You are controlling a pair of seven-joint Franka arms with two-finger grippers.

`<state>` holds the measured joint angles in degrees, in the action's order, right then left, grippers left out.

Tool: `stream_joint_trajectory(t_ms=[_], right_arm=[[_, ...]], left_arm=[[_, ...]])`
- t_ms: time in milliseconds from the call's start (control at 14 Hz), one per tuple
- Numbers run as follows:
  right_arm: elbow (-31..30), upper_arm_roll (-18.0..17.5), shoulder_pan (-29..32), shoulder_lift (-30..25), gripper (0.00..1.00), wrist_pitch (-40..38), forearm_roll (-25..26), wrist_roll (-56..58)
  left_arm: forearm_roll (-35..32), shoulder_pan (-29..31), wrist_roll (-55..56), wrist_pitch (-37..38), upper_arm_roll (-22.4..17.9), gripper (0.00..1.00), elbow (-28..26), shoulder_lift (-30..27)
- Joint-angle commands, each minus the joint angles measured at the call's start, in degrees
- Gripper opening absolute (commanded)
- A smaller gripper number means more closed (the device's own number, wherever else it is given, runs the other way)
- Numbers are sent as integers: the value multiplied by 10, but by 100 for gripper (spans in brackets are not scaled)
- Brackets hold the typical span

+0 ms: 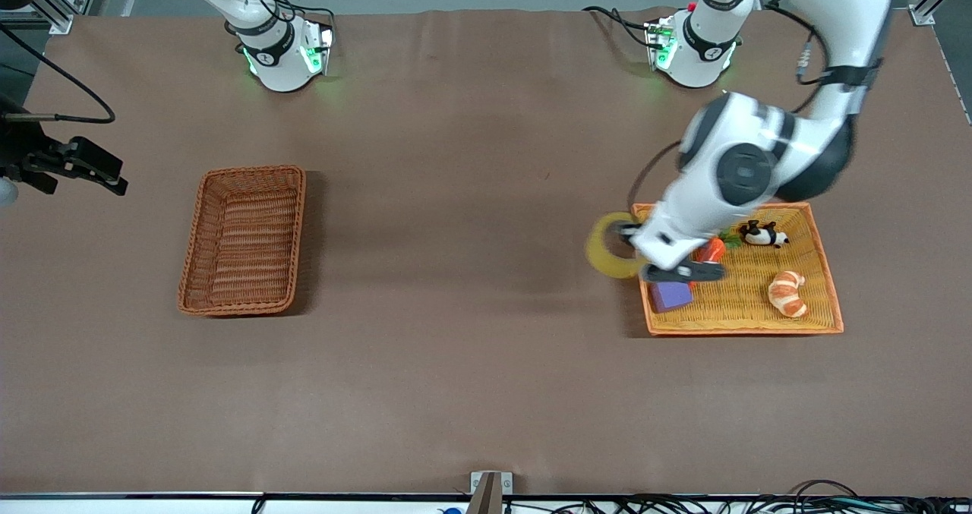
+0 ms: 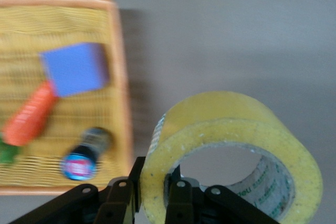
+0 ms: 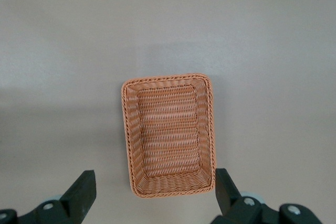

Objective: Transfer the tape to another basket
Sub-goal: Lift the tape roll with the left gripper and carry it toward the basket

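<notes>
One tape (image 1: 612,247), one basket (image 1: 243,239) sitting at centre-left of the front frame, and one flat tray (image 1: 824,286) at right carrying one purple block (image 1: 670,296), one carrot (image 1: 711,250), one panda (image 1: 764,234), one croissant (image 1: 787,293) and, showing only in the left wrist view, one little blue-capped bottle (image 2: 84,157). The left gripper (image 1: 632,242) is reaching down from its bent arm, clamping the tape's wall and holding the roll up in the air over the tray's edge, right of centre. The right gripper (image 3: 155,192) is waiting high over the basket with its jaws gaping wide, holding nothing.
</notes>
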<state>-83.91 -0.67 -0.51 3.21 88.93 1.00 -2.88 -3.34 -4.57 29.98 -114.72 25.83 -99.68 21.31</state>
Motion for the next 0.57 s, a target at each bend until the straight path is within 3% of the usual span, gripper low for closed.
stream_joint_trajectory(t_ms=[0, 214, 500], right_arm=[[-10, -5, 9, -12, 100, 1, -3, 6], [-10, -5, 8, -12, 100, 1, -3, 5], [-10, -5, 8, -12, 100, 0, -3, 5]], left_arm=[[-12, 1, 57, 9, 76, 4, 67, 57], [-57, -27, 116, 9, 148, 5, 119, 119], [-105, -139, 142, 1, 137, 2, 266, 247]])
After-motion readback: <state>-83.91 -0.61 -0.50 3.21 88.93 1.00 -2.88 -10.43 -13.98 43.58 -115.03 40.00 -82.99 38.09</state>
